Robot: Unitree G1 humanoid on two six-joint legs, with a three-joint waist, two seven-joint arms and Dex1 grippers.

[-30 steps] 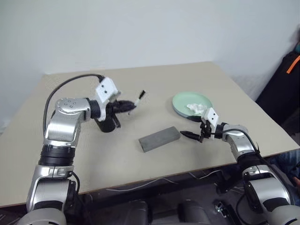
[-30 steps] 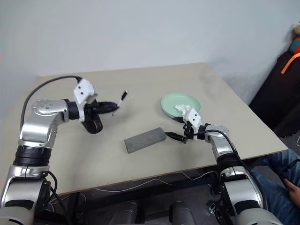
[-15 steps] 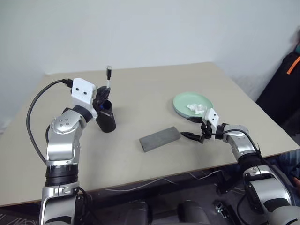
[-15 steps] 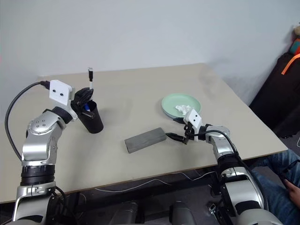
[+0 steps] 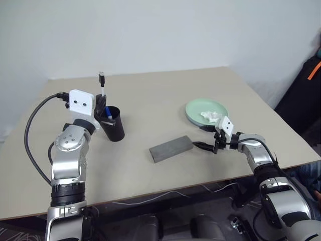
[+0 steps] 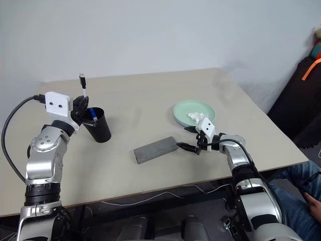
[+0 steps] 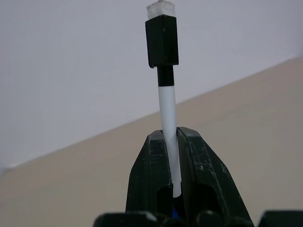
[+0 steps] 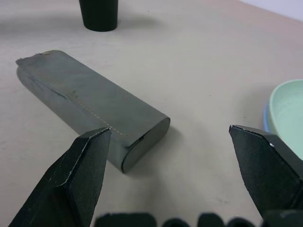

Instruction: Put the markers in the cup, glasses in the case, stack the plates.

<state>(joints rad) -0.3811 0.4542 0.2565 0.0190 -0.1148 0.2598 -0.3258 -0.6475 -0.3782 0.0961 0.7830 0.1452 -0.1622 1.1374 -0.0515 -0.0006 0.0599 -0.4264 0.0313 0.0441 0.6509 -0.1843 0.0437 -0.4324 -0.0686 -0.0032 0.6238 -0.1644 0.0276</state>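
left gripper point(image 5: 102, 102) pinching black-capped marker point(image 5: 102, 85) upright over cup point(image 5: 113, 126) near desk's point(image 5: 165, 90) left edge | blue-capped marker point(image 6: 94, 117) sitting inside | right gripper point(image 5: 206, 138) hanging wide-jawed beside closed case point(image 5: 171, 148) | plates point(image 5: 206, 111) apparently stacked near right edge.

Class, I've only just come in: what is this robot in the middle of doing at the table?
It is tidying the table. The left gripper is shut on the black-capped marker, holding it upright beside the rim of the black cup, where a blue-capped marker already sits. The right gripper hangs open just short of the closed grey case. The mint green plate lies stacked on the light blue plate, with a white tissue wad on top.
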